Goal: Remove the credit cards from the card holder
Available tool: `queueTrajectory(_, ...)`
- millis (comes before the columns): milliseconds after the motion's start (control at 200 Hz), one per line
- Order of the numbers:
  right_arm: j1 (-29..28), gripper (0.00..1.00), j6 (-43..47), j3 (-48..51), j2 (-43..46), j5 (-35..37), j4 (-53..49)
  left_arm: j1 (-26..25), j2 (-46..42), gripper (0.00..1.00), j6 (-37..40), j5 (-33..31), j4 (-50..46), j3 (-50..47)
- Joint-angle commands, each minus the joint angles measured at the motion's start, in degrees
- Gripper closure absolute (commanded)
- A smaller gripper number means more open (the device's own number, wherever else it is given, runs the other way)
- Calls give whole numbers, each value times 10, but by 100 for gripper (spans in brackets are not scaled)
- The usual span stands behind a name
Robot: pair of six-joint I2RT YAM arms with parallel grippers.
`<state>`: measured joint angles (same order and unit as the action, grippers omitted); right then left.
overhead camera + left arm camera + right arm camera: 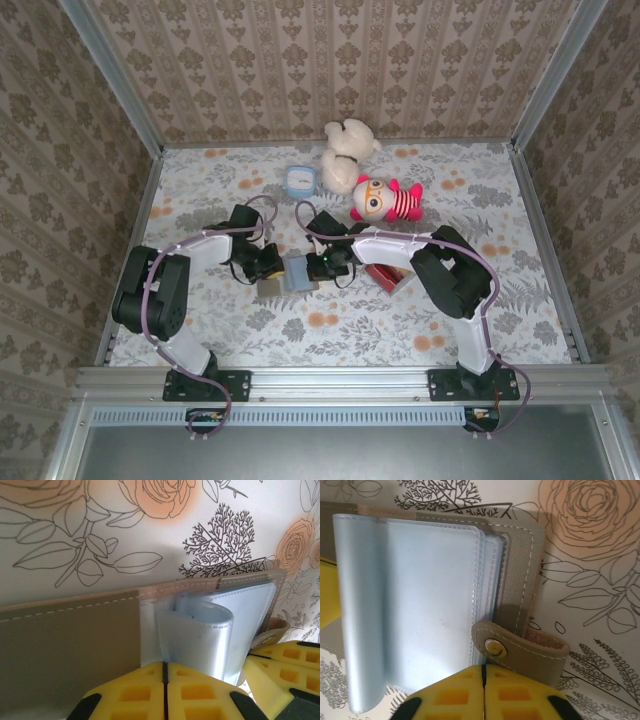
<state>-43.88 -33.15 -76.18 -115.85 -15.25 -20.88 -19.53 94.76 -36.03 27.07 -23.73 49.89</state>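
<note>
Floral table (400, 330), damask-papered walls (330, 60), metal frame (113, 75) — card holder (290, 272) apparently open

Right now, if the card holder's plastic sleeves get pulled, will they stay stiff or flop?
Probably floppy: the plastic sleeves curl over on themselves. Likely slippery too, since they look glossy. The cover of the card holder looks thin and stitched, so it may bend rather than lift flat.
</note>
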Motion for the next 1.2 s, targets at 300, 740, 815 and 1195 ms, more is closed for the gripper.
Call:
queueTrajectory(300, -1, 100, -26, -6, -21, -94, 87, -5, 63, 95, 14, -13, -7, 2)
queueTrajectory(740, 2, 100, -29, -16, -27, -80, 81, -8, 54, 95, 26, -30, -32, 20)
queueTrajectory(815, 9, 96, -22, -2, 8, -65, 78, -7, 42, 90, 31, -35, -47, 34)
queueTrajectory(1195, 85, 39, 64, 79, 290, 169, 11, 26, -75, 25, 78, -172, -203, 174)
